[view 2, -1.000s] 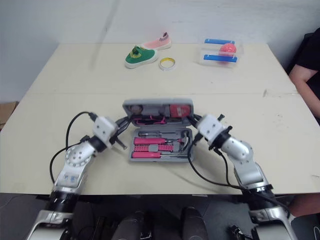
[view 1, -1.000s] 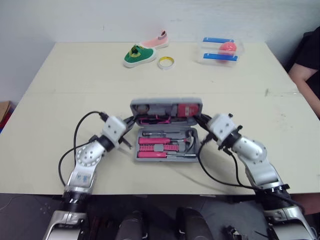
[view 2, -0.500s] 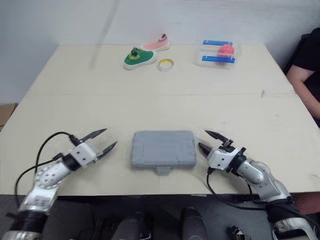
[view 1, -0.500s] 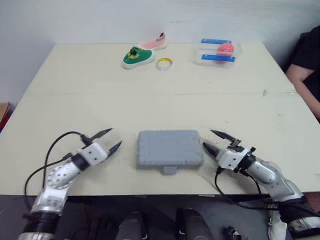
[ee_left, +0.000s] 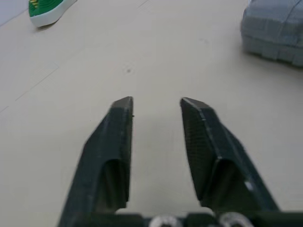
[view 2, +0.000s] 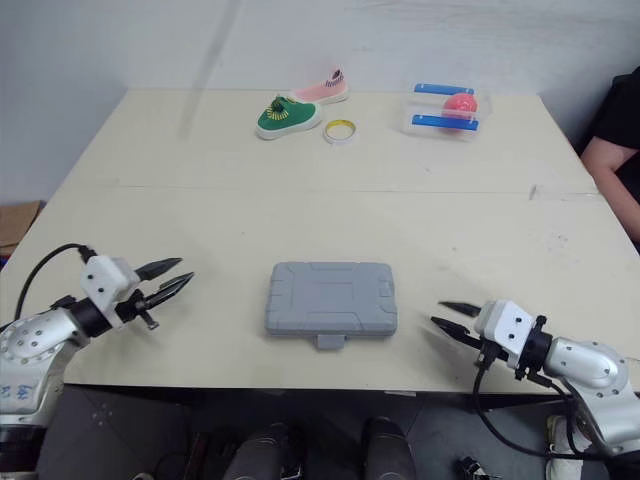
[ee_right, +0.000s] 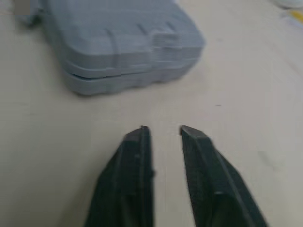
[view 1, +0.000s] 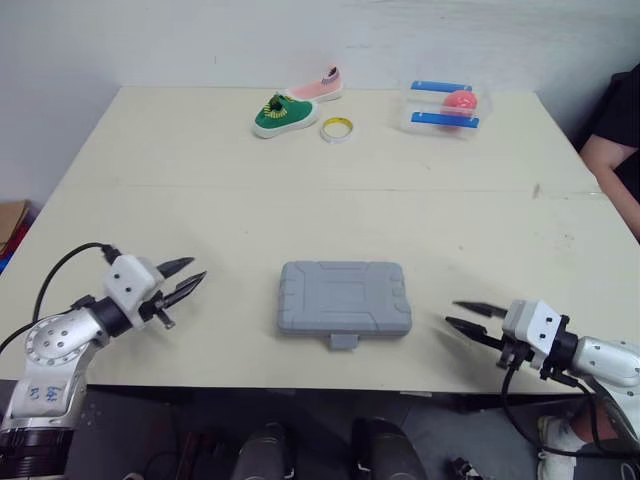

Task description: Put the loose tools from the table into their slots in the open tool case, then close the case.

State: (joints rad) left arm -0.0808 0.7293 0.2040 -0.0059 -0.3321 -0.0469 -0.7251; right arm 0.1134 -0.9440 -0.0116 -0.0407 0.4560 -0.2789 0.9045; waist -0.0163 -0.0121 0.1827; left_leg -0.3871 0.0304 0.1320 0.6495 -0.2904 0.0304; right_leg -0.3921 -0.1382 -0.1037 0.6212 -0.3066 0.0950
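Left gripper well left of tool case, jaws spread, empty. Case lies shut on tabletop, no loose tools around it. Right gripper near case's right side, jaws slightly spread, empty. Task looks done; check front latch is seated, keep arms clear

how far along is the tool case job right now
Done, by the look of it: the grey tool case lies shut on the table. In hand: nothing; the left gripper and the right gripper are open and empty, apart from the case on either side. Left: perhaps only the latch tab at its front edge; whether it is fastened cannot be told.
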